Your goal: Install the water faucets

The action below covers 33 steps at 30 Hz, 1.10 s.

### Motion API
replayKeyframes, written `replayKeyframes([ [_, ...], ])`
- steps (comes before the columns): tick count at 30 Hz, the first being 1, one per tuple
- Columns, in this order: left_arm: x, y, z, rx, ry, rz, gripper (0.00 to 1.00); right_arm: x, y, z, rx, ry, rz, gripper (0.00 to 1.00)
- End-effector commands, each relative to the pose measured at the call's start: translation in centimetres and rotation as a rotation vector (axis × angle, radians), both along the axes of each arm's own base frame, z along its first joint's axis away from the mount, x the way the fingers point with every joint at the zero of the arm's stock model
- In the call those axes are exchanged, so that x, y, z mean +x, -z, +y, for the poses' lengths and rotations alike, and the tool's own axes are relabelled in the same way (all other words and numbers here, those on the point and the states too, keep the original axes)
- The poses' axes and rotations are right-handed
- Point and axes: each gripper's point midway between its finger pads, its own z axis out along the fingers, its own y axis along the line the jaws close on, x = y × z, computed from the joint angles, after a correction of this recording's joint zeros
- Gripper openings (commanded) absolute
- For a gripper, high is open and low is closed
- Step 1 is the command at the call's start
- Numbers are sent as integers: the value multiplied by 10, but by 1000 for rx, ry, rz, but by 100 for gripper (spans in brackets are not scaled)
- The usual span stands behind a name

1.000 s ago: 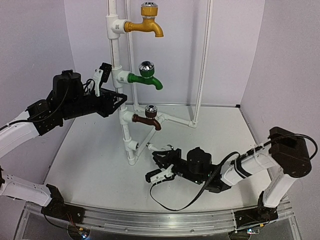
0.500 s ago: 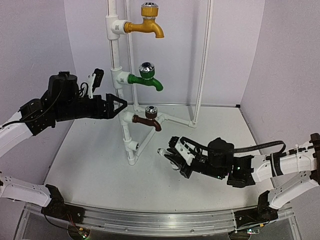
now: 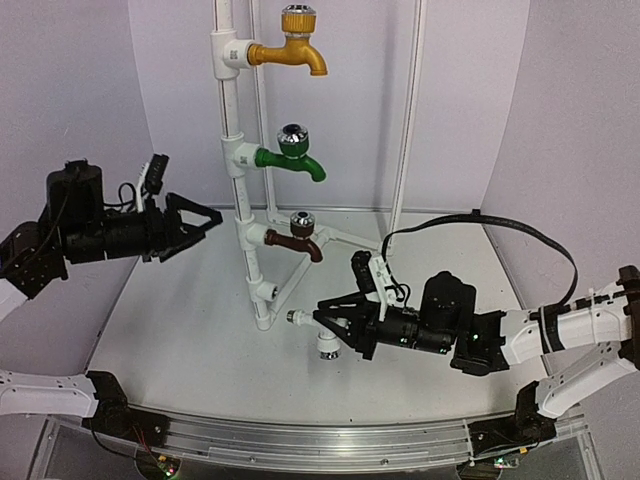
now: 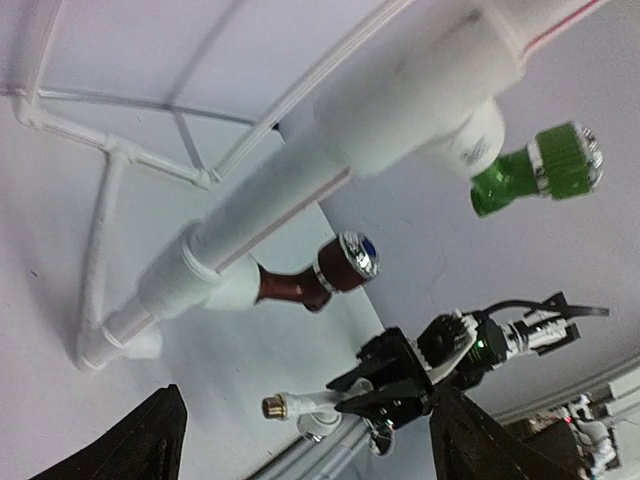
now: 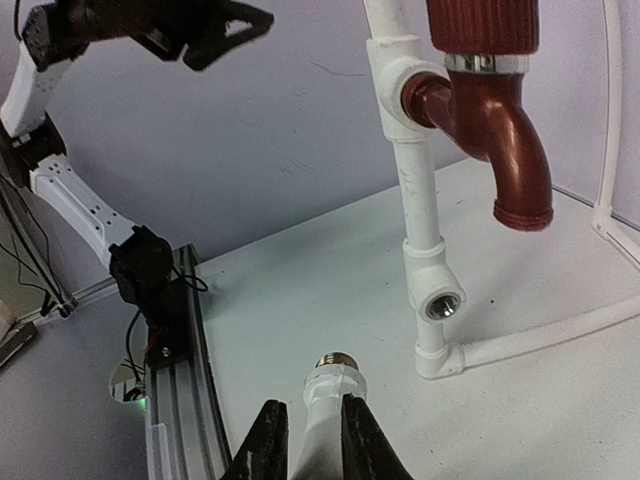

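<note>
My right gripper (image 3: 328,326) is shut on the white water faucet (image 3: 312,322) and holds it just above the table. Its brass threaded end (image 5: 337,360) points toward the empty T-fitting (image 5: 437,296) low on the white pipe stand (image 3: 236,150), a short gap away. The faucet body sits between the right gripper's fingers (image 5: 266,437). Yellow (image 3: 295,50), green (image 3: 292,155) and brown (image 3: 298,238) faucets are mounted on the stand. My left gripper (image 3: 205,218) is open and empty, left of the pipe and apart from it; the left wrist view shows the white faucet (image 4: 300,405) far off.
The stand's floor frame of thin white pipes (image 3: 350,240) spreads behind and to the right of the upright. A second thin upright (image 3: 408,120) rises at the back. The right arm's black cable (image 3: 500,225) loops above the table. An aluminium rail (image 3: 320,440) runs along the near edge.
The left gripper opened, let go of the pipe and drew back to the left. The right gripper carried the white faucet down and turned its brass end toward the lowest fitting.
</note>
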Motion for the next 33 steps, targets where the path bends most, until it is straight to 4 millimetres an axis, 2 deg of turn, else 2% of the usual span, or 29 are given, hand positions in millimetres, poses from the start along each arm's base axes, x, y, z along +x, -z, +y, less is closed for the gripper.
replayKeyframes([
  [1, -44, 43, -49, -74, 292, 157, 90, -18, -66, 11, 224, -116, -67, 0],
  [4, -73, 47, -84, -98, 452, 87, 95, -27, -84, 14, 279, -170, -92, 0],
  [6, -81, 48, -98, -103, 505, 43, 97, -33, -94, 16, 308, -209, -79, 0],
  [9, -84, 47, -111, -127, 551, 5, 97, -38, -106, 15, 352, -243, -67, 0],
  [14, -84, 59, -123, -105, 594, 10, 95, -42, -119, 5, 404, -249, -58, 0],
  [20, -90, 42, -126, -163, 641, -38, 70, -43, -121, 1, 411, -244, -57, 0],
  [23, -90, 45, -127, -159, 647, -30, 58, -38, -120, -1, 416, -215, -50, 0],
  [27, -90, 48, -127, -156, 644, -26, 37, -33, -120, -2, 421, -185, -21, 0],
  [30, -89, 48, -127, -156, 638, -29, 28, -28, -121, -7, 429, -150, 11, 0],
  [31, -89, 47, -127, -155, 638, -31, 23, -27, -123, -7, 433, -147, 22, 0],
  [33, -86, 44, -127, -155, 625, -49, 5, -24, -123, -4, 416, -136, 48, 0],
])
